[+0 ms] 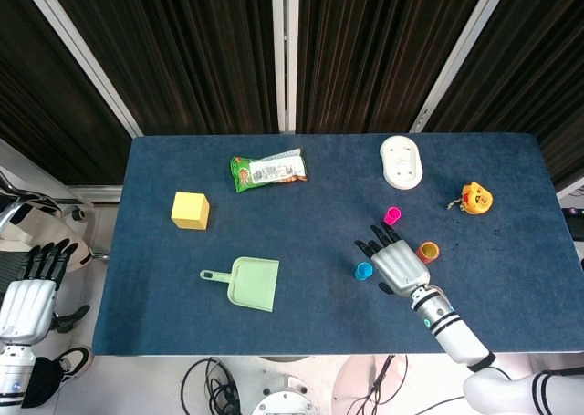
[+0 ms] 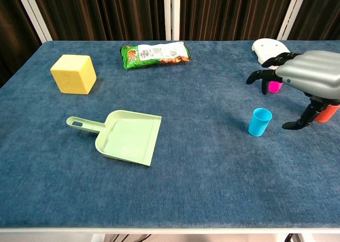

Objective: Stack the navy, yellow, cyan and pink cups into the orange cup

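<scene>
The orange cup (image 1: 427, 251) stands at the right of the table, with a yellow cup's rim showing inside it; in the chest view only a piece of the orange cup (image 2: 330, 112) shows behind my right hand. The cyan cup (image 1: 364, 271) (image 2: 260, 122) stands upright just left of that hand. The pink cup (image 1: 392, 216) (image 2: 274, 86) stands further back, partly hidden behind the fingers in the chest view. No navy cup is visible. My right hand (image 1: 397, 264) (image 2: 311, 77) hovers open, fingers spread, between the cyan and orange cups. My left hand (image 1: 29, 292) hangs open off the table's left side.
A green dustpan (image 1: 245, 282) lies front centre and a yellow block (image 1: 190, 210) sits at the left. A snack packet (image 1: 268, 170) and a white oval dish (image 1: 401, 160) lie near the back edge. A small orange-yellow toy (image 1: 476, 197) lies at the right.
</scene>
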You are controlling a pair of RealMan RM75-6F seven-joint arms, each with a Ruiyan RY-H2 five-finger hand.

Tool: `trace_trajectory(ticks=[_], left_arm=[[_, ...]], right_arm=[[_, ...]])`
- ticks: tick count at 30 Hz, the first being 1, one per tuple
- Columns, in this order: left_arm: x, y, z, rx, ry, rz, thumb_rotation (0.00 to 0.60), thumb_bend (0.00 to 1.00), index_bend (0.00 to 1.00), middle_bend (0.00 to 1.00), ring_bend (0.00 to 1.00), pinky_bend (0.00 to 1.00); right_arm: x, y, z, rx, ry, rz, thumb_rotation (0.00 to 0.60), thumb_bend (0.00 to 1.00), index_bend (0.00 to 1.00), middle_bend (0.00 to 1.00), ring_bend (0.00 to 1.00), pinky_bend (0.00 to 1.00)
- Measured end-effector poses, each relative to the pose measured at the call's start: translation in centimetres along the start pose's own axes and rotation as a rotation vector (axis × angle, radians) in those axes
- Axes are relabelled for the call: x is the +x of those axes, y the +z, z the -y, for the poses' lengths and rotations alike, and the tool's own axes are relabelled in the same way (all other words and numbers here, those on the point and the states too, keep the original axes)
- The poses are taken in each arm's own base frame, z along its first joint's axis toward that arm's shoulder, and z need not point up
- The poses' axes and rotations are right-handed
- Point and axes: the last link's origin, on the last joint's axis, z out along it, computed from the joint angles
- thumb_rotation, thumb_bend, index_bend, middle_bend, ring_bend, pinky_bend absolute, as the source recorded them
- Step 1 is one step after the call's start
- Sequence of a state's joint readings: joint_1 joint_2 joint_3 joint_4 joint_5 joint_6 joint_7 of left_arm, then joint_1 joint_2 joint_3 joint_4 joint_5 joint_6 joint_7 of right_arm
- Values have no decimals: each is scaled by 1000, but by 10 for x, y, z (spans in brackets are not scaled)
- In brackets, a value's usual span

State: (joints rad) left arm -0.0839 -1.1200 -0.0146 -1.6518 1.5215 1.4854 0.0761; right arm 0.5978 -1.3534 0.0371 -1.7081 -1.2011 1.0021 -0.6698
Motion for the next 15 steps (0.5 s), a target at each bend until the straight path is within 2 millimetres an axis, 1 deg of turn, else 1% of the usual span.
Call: trace_trajectory(ticks=[2, 7, 13, 15], left_arm=[[0, 0, 1, -2, -1, 0, 600, 41, 84, 27, 0, 15], [0, 1, 3, 0, -6, 2, 600, 41, 84, 27, 0, 15], [-2, 1, 4, -2, -13, 5, 600, 41, 84, 27, 0, 15], [-2, 1, 4, -2, -13, 5, 600, 42, 83, 27, 0, 15]], right_arm=[[-4, 5, 5, -2, -10, 10, 600, 103, 187, 292, 30, 0], [-11, 14, 16, -12, -23, 18, 600, 117, 285, 335, 33, 0], [-14, 18, 19, -21, -27, 15, 600, 123, 367, 384, 52, 0], [-15, 18, 20, -22, -24, 14, 600, 126, 381, 400, 62, 0]])
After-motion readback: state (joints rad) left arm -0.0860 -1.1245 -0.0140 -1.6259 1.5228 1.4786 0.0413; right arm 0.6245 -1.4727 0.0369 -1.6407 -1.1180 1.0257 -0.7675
